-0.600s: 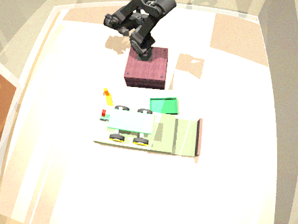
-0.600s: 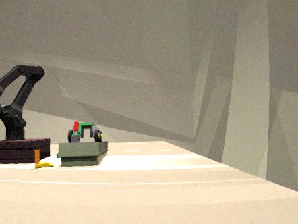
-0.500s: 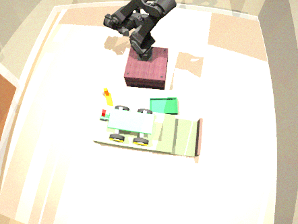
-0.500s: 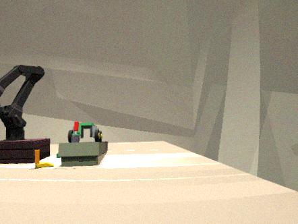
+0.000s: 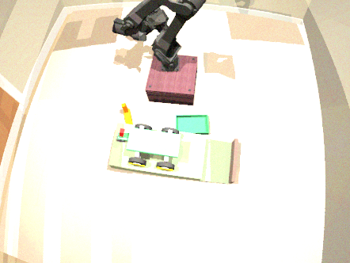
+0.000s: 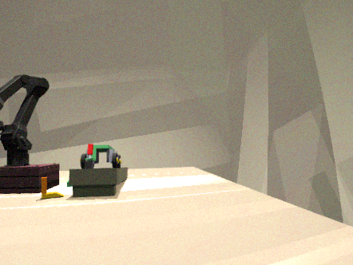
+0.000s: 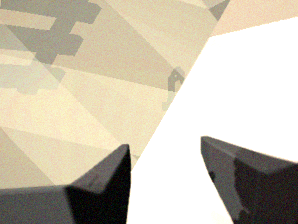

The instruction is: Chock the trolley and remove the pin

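While the dark parallel-jaw claw (image 5: 119,27) was held half-open on nothing above the table's edge, the yellow chock with orange handle (image 5: 127,114) was seen well below it, beside the green trolley (image 5: 154,144).

- The gripper (image 5: 119,27) is seen at the top of the view, held above the table (image 5: 257,198), nothing between its fingers.
- The chock (image 5: 127,113) is found well below the gripper, beside the ramp (image 5: 218,160).
- The trolley (image 5: 154,145) is placed on the ramp, farther from the gripper; the pin (image 5: 122,132) is set at its nearer end.
- The tray (image 5: 192,124) lies farther right.
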Tool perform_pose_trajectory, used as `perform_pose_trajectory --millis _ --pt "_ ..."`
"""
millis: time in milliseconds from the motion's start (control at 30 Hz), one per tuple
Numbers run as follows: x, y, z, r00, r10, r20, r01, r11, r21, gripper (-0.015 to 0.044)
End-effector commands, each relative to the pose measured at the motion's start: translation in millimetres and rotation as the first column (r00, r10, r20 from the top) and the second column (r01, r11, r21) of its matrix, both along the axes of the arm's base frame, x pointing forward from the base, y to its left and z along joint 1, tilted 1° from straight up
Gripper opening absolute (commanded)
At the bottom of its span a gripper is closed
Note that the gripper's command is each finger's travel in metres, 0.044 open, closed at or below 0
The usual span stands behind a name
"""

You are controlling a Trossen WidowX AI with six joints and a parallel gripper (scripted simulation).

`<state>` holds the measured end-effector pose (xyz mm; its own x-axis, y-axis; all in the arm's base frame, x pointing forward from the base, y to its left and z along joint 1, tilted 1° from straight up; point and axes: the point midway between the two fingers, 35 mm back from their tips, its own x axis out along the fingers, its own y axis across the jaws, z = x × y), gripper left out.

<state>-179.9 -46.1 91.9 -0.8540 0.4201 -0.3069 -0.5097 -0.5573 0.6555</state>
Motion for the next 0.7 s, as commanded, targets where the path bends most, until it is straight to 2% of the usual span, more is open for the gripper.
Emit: perform_pose_trajectory --millis 0,167,333,500,667 --pt "2 -12 -3 0.99 0.083 0.11 -0.096 0.989 0.117 0.019" --pt "8 -29 -8 0.942 0.192 0.277 -0.268 0.924 0.271 0.019" --pt "15 -45 -12 0.856 0.272 0.441 -0.454 0.802 0.388 0.019" --pt "24 -61 -16 0.741 0.316 0.592 -0.633 0.623 0.46 0.019" --pt "34 -77 -19 0.61 0.32 0.725 -0.782 0.396 0.482 0.019"
